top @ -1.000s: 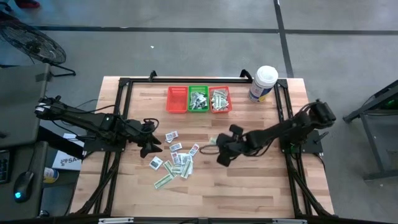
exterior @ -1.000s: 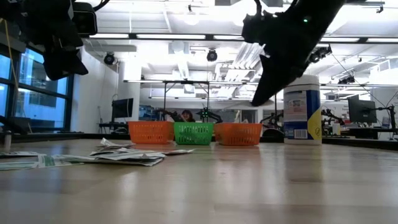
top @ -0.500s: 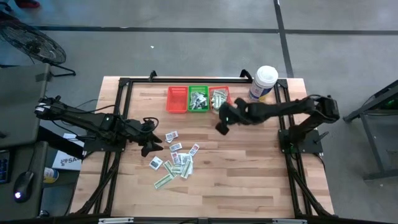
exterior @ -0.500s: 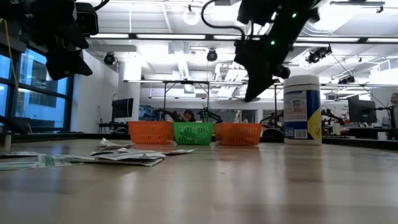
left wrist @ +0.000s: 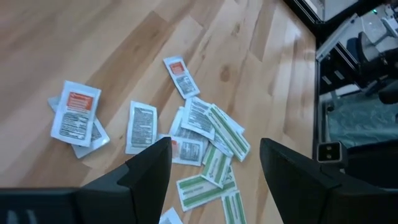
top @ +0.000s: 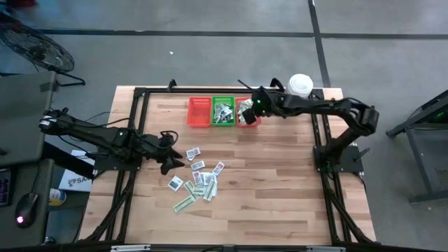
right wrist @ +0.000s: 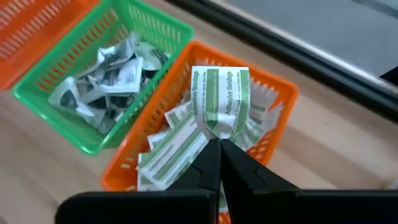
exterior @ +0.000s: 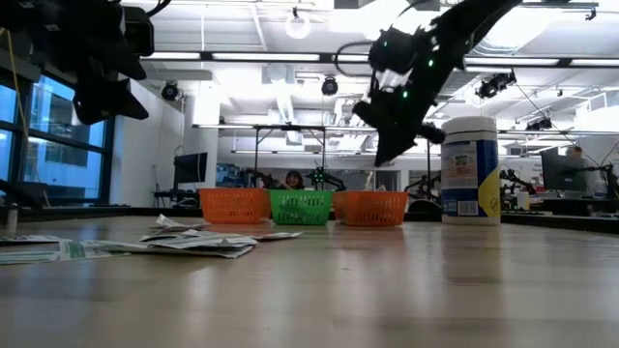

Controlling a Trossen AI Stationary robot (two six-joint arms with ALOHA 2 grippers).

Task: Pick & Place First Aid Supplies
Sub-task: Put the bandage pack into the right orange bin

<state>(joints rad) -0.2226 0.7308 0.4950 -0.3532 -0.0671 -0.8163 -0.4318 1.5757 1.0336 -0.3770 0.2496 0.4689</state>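
We have the right tool [right wrist: 219,144] pinched shut on a green-and-white strip [right wrist: 221,99], and it hangs directly over the right-hand orange basket [right wrist: 281,93] at the far edge of the surface, so the relation that matters is plain: the basket lies straight below the strip, and it already holds a heap of like strips. In the right wrist view the strip is pinched at its near end and stands out flat from the fingertips, the long axis running roughly away from the tool toward the basket's far rim; the strips lying in the basket run much the same way. We judge that letting go here should drop it inside the rim, though the strip may catch on the mesh wall. The green basket [right wrist: 163,27] beside it holds white packets, so drifting that way would missort. In the high view the right tool [top: 246,112] sits over that same basket, near the white tub [top: 299,85] at the far right corner. The left tool [left wrist: 211,163] waits with its fingers apart above the loose pile of packets [top: 199,176] toward the left middle of the surface, and is the nearer arm to that pile; the packets there lie flat at mixed angles.
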